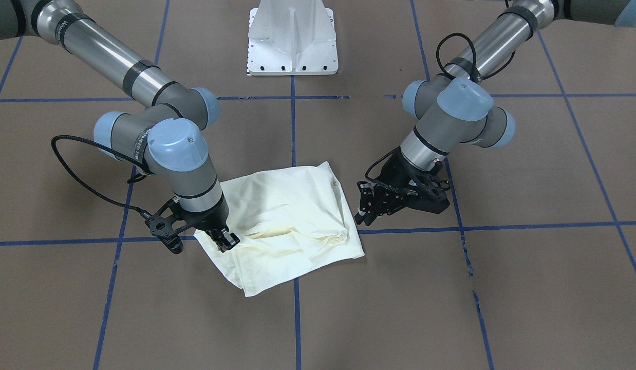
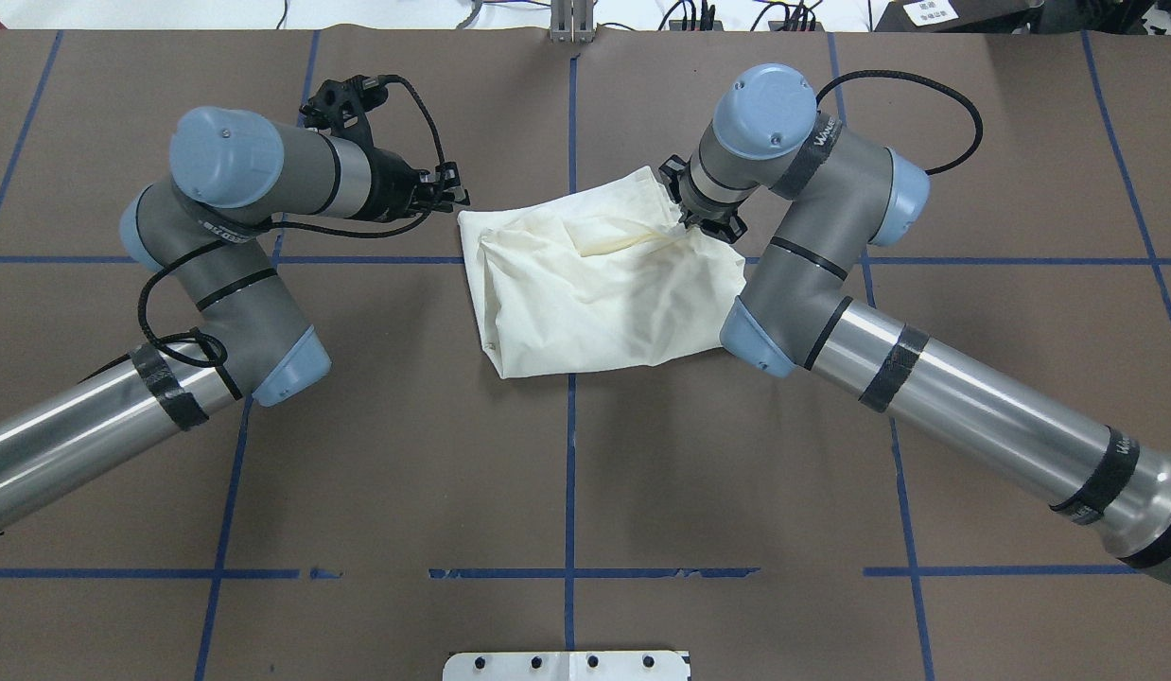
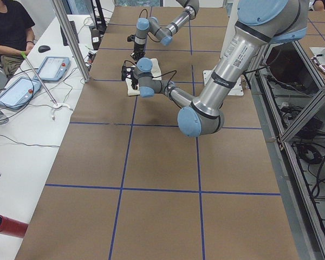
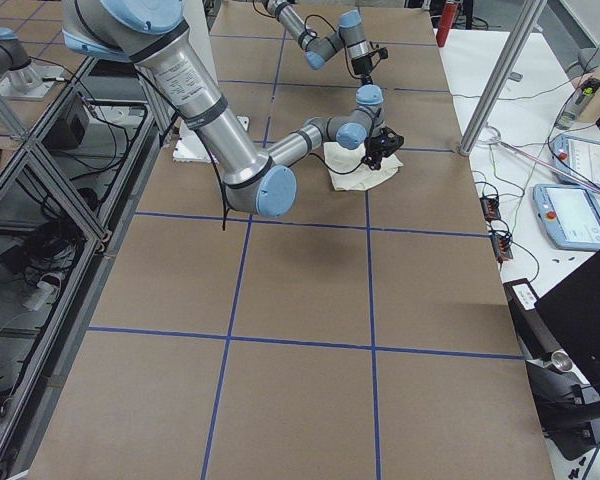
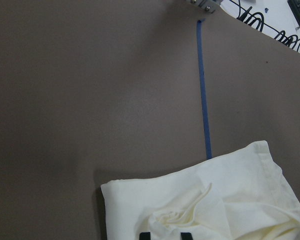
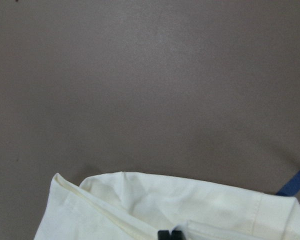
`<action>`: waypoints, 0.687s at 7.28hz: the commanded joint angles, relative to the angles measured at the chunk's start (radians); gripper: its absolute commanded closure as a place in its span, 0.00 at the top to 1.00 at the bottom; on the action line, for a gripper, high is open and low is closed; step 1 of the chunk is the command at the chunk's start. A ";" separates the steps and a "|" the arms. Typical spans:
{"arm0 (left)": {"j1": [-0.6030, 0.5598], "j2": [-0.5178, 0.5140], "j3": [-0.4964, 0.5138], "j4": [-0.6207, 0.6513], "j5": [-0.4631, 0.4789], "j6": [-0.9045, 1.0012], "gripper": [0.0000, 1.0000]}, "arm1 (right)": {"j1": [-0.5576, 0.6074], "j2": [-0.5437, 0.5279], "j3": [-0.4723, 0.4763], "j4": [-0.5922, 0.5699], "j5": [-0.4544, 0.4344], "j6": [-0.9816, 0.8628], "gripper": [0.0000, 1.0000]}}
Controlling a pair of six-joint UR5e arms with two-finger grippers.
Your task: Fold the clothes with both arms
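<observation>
Looking across from the operators' side, the cream T-shirt (image 1: 292, 205) lies as a folded, rumpled bundle on the brown table (image 1: 503, 288), only plain cloth showing. The right gripper (image 1: 226, 240) is planted on the shirt's corner at this view's left, jaws nearly together with cloth nipped between them. The left gripper (image 1: 367, 210) sits just beside the opposite edge, tilted low, not touching the fabric.

Up to the overhead: the T-shirt (image 2: 595, 303) straddles the centre blue tape line (image 2: 570, 454). A ridge of cloth runs toward the right gripper (image 2: 704, 222), which is mostly hidden under its own wrist. The left gripper (image 2: 448, 189) points at the shirt's far left corner, just clear of it.

From the left end, the T-shirt (image 3: 132, 89) is small, down the table between both arms. From the right end, the T-shirt (image 4: 355, 175) lies under the near arm's wrist.

Left wrist camera: the left gripper (image 5: 165, 235) shows two fingertips spread apart, the T-shirt (image 5: 230, 200) bunched ahead.

Right wrist camera: the right gripper (image 6: 170, 234) has its tips close together at the T-shirt (image 6: 190, 205) hem.
</observation>
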 commanded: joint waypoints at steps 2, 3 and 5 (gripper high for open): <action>0.004 -0.059 0.110 -0.009 0.015 0.000 0.38 | 0.000 0.003 0.001 0.000 0.000 0.000 0.00; 0.010 -0.084 0.133 -0.009 0.015 -0.002 0.40 | -0.001 0.003 0.001 0.000 0.000 0.000 0.00; 0.039 -0.092 0.146 -0.009 0.012 -0.002 0.51 | 0.000 0.003 0.001 0.000 0.000 0.000 0.00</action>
